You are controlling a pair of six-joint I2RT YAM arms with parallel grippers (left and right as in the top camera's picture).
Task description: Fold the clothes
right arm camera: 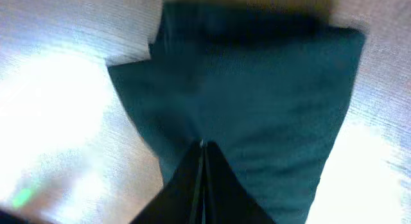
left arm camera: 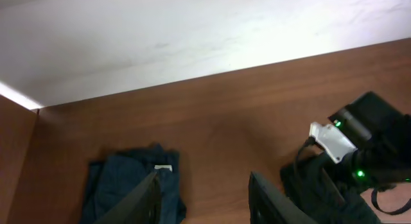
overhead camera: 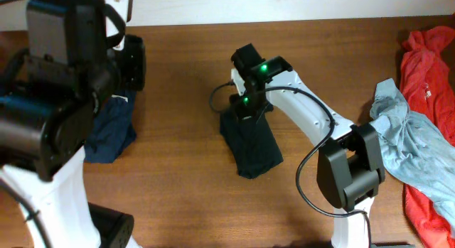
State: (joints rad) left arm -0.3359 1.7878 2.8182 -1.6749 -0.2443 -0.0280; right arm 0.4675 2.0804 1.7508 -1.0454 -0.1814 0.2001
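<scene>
The right gripper [right arm camera: 202, 169] has its two fingers pressed tight together, tips meeting in a single seam a little above the black-navy shirt [right arm camera: 257, 89]. Whether a thin pinch of fabric is caught between them or they only hover over it, I cannot tell. The shirt lies directly under and just ahead of those fingertips as a narrow, already doubled bundle. Its dark cloth spreads out to either side of the tips and ends in a fairly straight edge beyond them, with bare table [overhead camera: 178, 134] past that. This looks like the middle of folding the shirt: the fingers have closed at one end of the bundle, probably to take hold of an edge for one more fold. If cloth is in fact held, the next move calls for a low lift and a carry of that end over the rest of the bundle, slow enough that the lower layers do not drag or fall open. If nothing is caught, the fingers need to reopen and bite deeper. Well apart from this, the left gripper [left arm camera: 209, 201] hangs high with its fingers [left arm camera: 146, 199] partly spread and nothing between them. Just below and beside the nearer finger sits a dark navy garment [left arm camera: 122, 182], folded, with a white label [left arm camera: 163, 167] showing. Farthest from both grippers, a pale grey-blue garment [overhead camera: 409, 145] and a red-orange one [overhead camera: 426, 60] lie crumpled together, not yet folded.
</scene>
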